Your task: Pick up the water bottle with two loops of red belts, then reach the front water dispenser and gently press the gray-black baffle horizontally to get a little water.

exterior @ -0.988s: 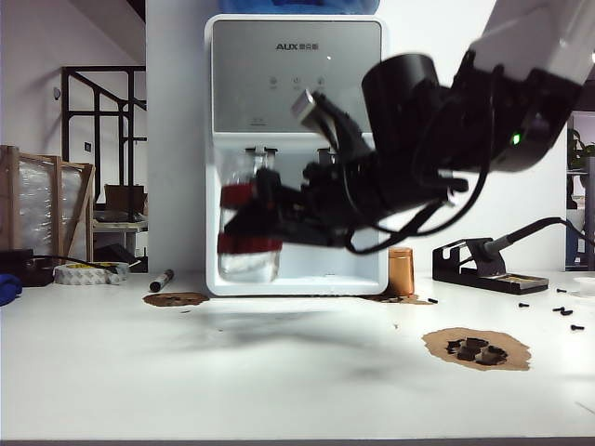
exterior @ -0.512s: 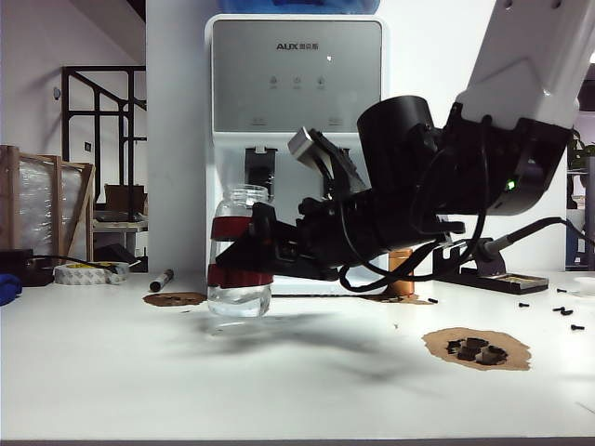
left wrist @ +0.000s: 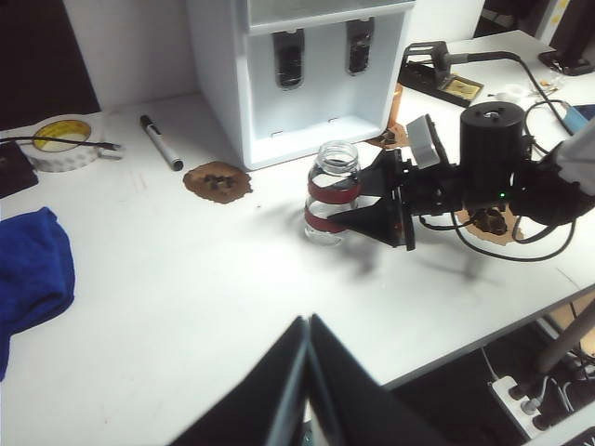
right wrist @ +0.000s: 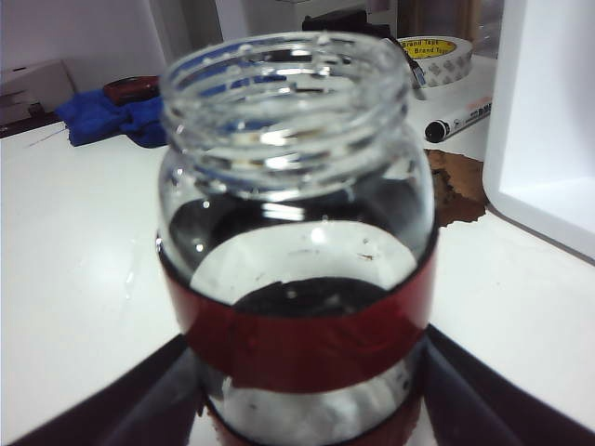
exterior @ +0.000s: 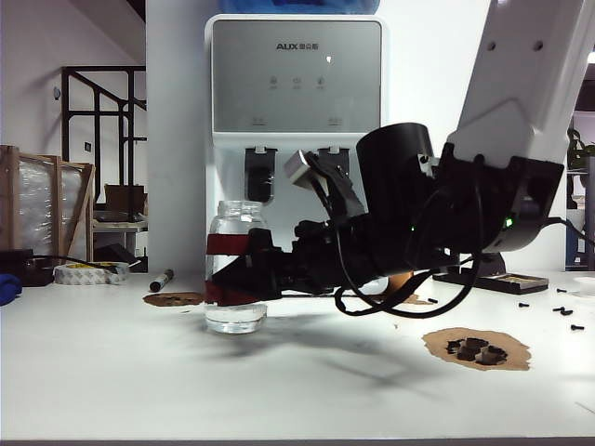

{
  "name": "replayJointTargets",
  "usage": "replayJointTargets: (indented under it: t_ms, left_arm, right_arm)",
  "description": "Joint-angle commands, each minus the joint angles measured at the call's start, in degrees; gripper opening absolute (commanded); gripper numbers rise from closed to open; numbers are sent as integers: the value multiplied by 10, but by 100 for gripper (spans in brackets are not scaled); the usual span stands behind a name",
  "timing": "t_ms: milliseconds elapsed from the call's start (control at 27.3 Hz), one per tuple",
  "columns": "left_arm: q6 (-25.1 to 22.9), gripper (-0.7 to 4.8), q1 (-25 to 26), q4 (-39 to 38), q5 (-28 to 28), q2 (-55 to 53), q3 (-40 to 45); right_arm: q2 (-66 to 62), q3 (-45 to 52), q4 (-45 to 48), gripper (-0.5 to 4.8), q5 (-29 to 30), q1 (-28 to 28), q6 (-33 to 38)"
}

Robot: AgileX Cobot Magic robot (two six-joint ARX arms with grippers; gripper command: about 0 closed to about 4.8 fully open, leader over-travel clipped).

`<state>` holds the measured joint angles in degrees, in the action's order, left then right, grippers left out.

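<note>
I have the right gripper [exterior: 244, 275] clamped on the water bottle [exterior: 235, 268], which sits upright low at left centre of the exterior view, at or just above the white table [exterior: 112, 372] in front of the water dispenser [exterior: 296, 149]. The left gripper [left wrist: 302, 362], jaws together, hangs at the bottom edge of its own view, well apart from the bottle. I judge pickup and filling done; releasing the bottle on the table remains.

Workshop: soldering-iron stand [exterior: 488, 265], tape roll [left wrist: 61, 145], screws.
</note>
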<state>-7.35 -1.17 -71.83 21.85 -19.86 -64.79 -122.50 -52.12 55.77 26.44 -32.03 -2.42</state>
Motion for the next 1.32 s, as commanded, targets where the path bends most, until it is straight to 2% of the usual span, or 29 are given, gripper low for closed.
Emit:
replayJointTargets:
  t_ms: [37, 183, 256, 293, 366, 403, 476, 549, 659, 915, 1098, 1281, 1318]
  left_arm:
    - [-3, -4, -12, 2, 2, -1, -3]
    - [-3, -5, -32, 2, 2, -1, -3]
    - [-3, -5, -42, 2, 2, -1, -3]
    - [-3, -5, -46, 2, 2, -1, -3]
    - [-3, -5, -54, 2, 0, -1, -3]
    - [-3, -4, -54, 2, -3, -1, -3]
    - [-3, -4, -54, 1, -16, -1, -3]
    - [-3, -4, -54, 1, -19, -1, -3]
    - [-2, -5, -54, 1, -42, -1, -2]
    - [-1, -4, -54, 1, -63, -1, -2]
    - [4, -4, -54, 2, -77, 0, -2]
    - [13, -5, -54, 4, -78, 0, -1]
    - [22, -5, -54, 9, -83, 0, 2]
  right_arm:
    - [1, -3, 16, -4, 1, -6, -1]
    - [1, -3, 22, 16, 1, -6, 0]
    - [1, -3, 20, 87, 2, -6, 0]
    - [1, -3, 20, 141, 2, -6, 0]
    - [2, -3, 20, 304, 2, -6, 7]
    - [2, -3, 20, 346, 2, -6, 7]
    - [2, -3, 20, 386, 2, -6, 9]
    - [2, -3, 21, 389, 6, -6, 12]
    - [3, -3, 22, 479, 5, -6, 24]
    - [12, -2, 15, 479, 6, -6, 46]
    - [58, 5, -107, 478, 6, -4, 53]
    - [127, 30, -192, 474, -11, -3, 9]
    - [150, 45, -209, 458, -22, -3, -5]
